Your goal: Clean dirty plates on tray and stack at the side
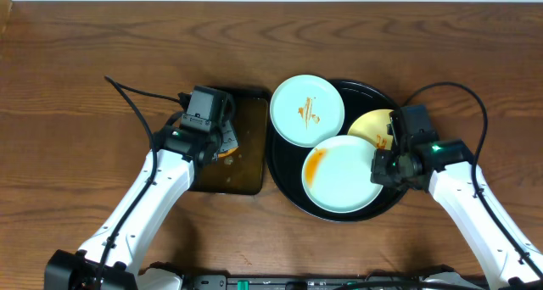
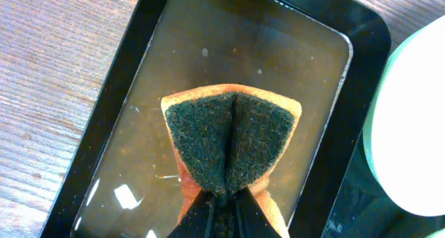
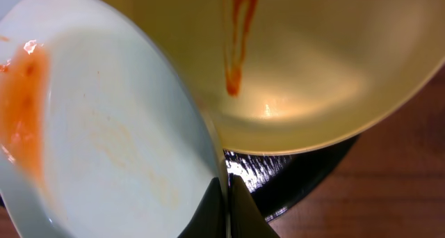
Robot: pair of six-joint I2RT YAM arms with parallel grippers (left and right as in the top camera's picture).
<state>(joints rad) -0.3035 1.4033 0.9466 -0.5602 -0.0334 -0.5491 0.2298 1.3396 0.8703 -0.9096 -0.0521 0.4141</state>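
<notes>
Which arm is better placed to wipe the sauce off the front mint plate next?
Left. The left claw is shut on the sponge over the rectangular tray. The right claw is shut on the rim of that mint plate and is moving it.

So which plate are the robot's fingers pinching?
The front mint-blue plate, the one with the orange smear. The right fingers pinch its rim; the back mint-blue plate and the yellow plate are not held.

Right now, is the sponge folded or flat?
Folded. The left gripper pinches the sponge, and its dark scrubby face creases down the middle.
</notes>
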